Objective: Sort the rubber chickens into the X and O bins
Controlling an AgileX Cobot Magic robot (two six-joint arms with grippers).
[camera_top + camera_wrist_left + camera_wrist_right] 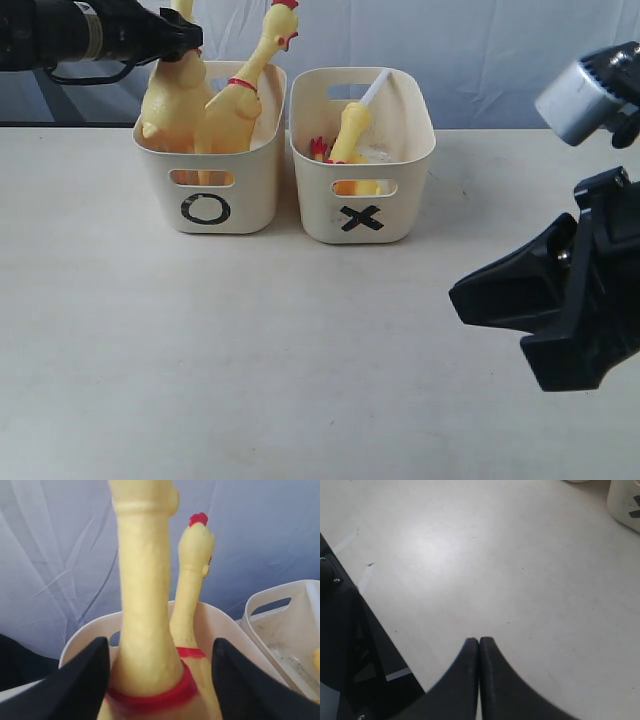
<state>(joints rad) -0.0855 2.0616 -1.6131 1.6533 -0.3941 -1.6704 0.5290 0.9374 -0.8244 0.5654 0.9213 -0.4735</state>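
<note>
Grey-blue cloth hangs across the back, and a pale bench (200, 380) fills most of the exterior view. At upper centre two cream bins stand side by side, nearly touching: the O bin (250, 200) on the left, the X bin (400, 200) on the right. Two large rubber chickens stand in the O bin, one chicken (172, 100) at its left side, the other chicken (238, 105) leaning its long neck toward the upper right. A smaller chicken (350, 130) with a white tube (376, 88) lies in the X bin. No chicken shows on the bench, so the sorting looks about finished.

The left claw (160, 645), at the upper left of the exterior frame, has its jaws apart either side of the left chicken's neck, a gap on each side, gripping nothing. The right claw (479, 647), at lower right, hangs over the bench with jaws pressed together, empty.

These toys are likely light, hollow and squashy, and the neck would bend under a pinch. Just above the red band (150, 697), where neck meets body, looks the firmest hold.
</note>
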